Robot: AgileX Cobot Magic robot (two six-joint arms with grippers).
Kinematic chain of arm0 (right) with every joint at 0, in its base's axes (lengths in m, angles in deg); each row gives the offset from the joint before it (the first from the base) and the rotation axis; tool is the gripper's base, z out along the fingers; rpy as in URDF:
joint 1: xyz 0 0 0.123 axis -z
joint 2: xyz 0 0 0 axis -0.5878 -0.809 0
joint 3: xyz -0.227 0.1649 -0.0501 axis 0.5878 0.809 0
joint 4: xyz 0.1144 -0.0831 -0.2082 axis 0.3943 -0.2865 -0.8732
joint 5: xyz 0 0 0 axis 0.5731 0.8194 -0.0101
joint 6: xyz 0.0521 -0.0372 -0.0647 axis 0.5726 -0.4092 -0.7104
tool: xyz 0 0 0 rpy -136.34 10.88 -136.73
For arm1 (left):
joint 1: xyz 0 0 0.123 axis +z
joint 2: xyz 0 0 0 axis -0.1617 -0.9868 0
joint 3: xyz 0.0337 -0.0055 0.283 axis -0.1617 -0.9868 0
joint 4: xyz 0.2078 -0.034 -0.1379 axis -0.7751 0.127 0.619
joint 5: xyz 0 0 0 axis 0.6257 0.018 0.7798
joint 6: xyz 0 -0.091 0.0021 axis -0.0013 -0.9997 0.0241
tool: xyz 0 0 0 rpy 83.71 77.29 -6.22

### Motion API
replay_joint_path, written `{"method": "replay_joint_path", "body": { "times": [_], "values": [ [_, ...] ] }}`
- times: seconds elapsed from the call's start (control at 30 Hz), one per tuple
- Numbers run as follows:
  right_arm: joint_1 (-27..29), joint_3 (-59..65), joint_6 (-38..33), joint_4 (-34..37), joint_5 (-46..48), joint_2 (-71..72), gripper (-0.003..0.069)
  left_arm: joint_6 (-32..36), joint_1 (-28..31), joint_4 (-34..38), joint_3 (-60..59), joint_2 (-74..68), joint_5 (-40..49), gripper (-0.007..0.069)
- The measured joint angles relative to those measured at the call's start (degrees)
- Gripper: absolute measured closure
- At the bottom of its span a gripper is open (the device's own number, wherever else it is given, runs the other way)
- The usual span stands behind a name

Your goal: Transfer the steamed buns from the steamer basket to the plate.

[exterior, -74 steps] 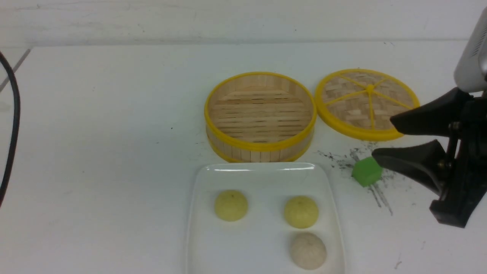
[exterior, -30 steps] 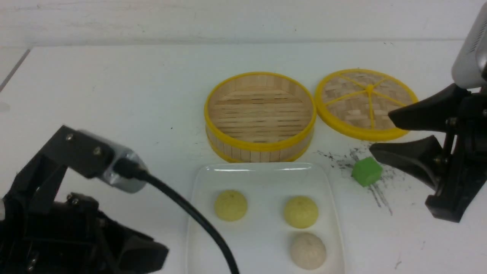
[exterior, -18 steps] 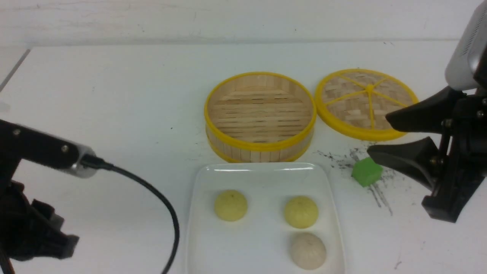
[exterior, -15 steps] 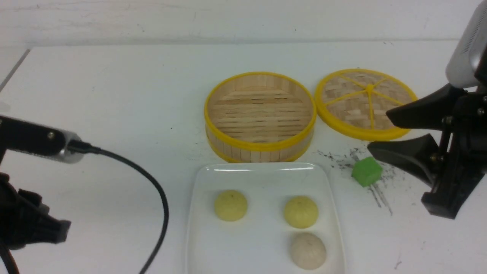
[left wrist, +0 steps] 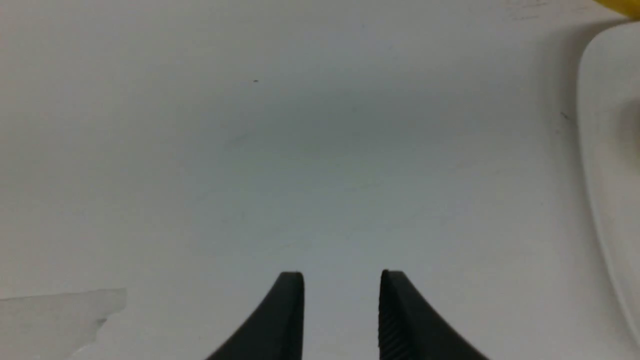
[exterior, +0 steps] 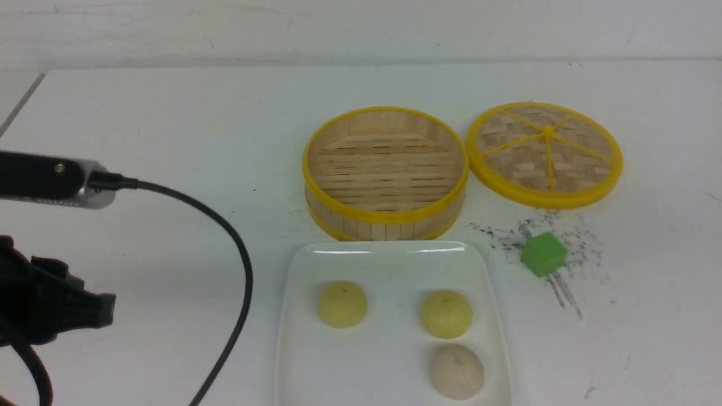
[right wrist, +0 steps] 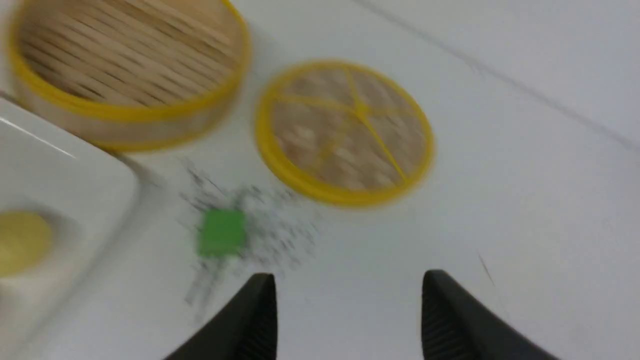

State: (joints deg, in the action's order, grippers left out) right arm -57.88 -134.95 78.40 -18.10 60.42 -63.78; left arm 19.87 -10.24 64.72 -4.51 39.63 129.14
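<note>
Sitting spaced apart on the glossy white rounded-square plate (exterior: 389,248), the three small dome-shaped steamed buns (exterior: 342,304) leave the round bamboo-slat steamer basket (exterior: 383,225) bare, so the task looks finished. The left tool (left wrist: 342,276) and right tool (right wrist: 349,276) hang over the white counter (exterior: 169,113), jaws parted and empty.

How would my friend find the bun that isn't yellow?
Find the big white plate in front of the round bamboo steamer basket. The beige bun sits on its right side, nearest the robot. The two yellow buns beside it are the same small dome shape, but it alone is off-white.
</note>
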Motion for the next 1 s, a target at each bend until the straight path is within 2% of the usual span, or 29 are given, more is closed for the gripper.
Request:
{"method": "replay_joint_path", "body": {
  "times": [0.1, 0.17, 0.5, 0.83, 1.0],
  "values": [
    [2.02, 0.00, 6.67, -5.48, 6.88, 0.92, 0.0260, 0.00, 0.00, 0.27, 0.00, 0.00, -1.55, 0.0382],
    [2.24, 0.00, 9.15, -6.34, 8.77, 2.10, 0.0260, -0.05, 0.00, 0.34, 0.00, 0.00, -2.52, 0.0382],
    [2.29, 0.00, 9.91, 0.46, 3.55, 14.06, 0.0260, -0.05, 0.00, 0.39, 0.00, 0.00, -3.72, 0.0382],
    [2.29, -0.06, -9.09, 16.60, 0.52, 30.43, 0.0260, -0.05, 0.00, 0.41, 0.00, 0.00, -4.05, 0.0382],
    [2.29, -0.17, -13.54, 21.61, 4.02, 35.29, 0.0260, -0.05, 0.00, 0.66, 0.00, 0.00, -4.09, 0.0382]
  ]
}}
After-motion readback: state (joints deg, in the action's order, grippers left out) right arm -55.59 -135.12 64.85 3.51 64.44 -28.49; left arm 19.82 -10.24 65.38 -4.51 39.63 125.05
